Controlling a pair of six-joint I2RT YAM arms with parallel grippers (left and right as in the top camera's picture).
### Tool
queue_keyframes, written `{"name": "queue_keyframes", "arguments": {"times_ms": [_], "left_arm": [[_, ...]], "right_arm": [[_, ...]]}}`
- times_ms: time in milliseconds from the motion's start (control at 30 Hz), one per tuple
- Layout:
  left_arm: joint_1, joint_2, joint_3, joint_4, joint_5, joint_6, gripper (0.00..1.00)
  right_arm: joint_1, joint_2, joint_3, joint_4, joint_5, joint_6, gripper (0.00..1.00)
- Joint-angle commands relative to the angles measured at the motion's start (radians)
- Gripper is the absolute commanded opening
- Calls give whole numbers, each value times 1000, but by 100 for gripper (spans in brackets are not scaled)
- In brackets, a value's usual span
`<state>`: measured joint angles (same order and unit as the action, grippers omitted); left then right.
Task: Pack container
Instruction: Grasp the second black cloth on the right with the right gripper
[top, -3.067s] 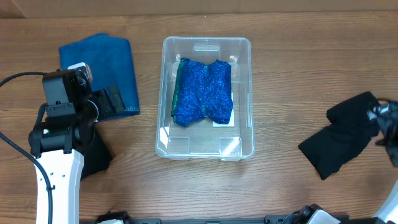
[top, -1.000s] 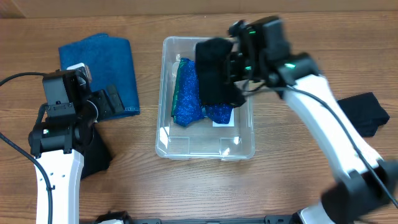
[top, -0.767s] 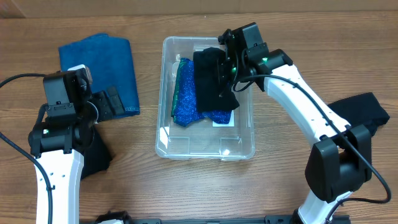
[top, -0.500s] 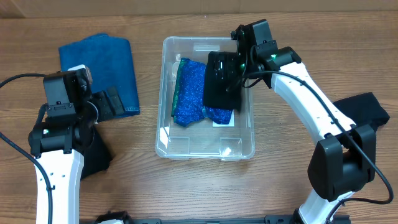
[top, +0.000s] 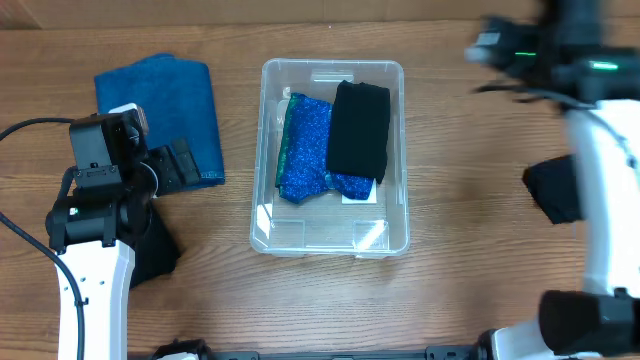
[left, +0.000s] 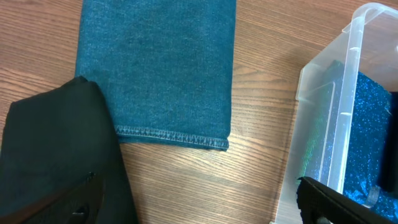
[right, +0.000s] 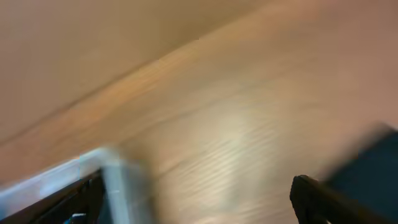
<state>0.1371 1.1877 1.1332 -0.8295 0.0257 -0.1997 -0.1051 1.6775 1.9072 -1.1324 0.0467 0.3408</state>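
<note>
Container sat mid-table between the two arms. Inside I saw a sparkly blue cloth with a folded black cloth lying partly over its right side, up against the right wall. Left gripper was spread wide with nothing between the fingers. It was parked over the hem of the blue towel, near the container's left wall, with another black cloth on its left. Right gripper also read as spread and empty in its wrist view, though that view was badly smeared. Overhead, the right arm was a blur at the far right of the table, well apart from the container. One more black piece lay out there on the right. My call: two cloths in, about three left to pack.

Risks I flagged:
- The bin looked light, so a finger clipping its wall on entry could shove it.
- Pinching only the top layer of a folded cloth would let it unfurl and drape over the rim.
- The black cloth rode on the blue one, so stacking on that side could mound too high.
- The cloth by the left arm was partly hidden, which makes for an awkward grab.
</note>
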Motion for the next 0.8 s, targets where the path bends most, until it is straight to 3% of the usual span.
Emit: {"name": "queue_keyframes", "arguments": {"times_ms": [0, 167, 333, 500, 767], "left_arm": [[-6, 2, 21, 6, -7, 13, 100], [-6, 2, 21, 31, -7, 13, 100], [-6, 2, 21, 45, -7, 12, 100], [-6, 2, 21, 47, -7, 12, 100], [-6, 2, 21, 41, -6, 12, 100]], "right_arm": [[-217, 5, -6, -96, -100, 71, 100], [-532, 23, -165, -121, -209, 79, 100], [-718, 45, -420, 30, -325, -37, 100], [-777, 90, -643, 253, -391, -133, 100], [-775, 212, -673, 405, -394, -159, 100]]}}
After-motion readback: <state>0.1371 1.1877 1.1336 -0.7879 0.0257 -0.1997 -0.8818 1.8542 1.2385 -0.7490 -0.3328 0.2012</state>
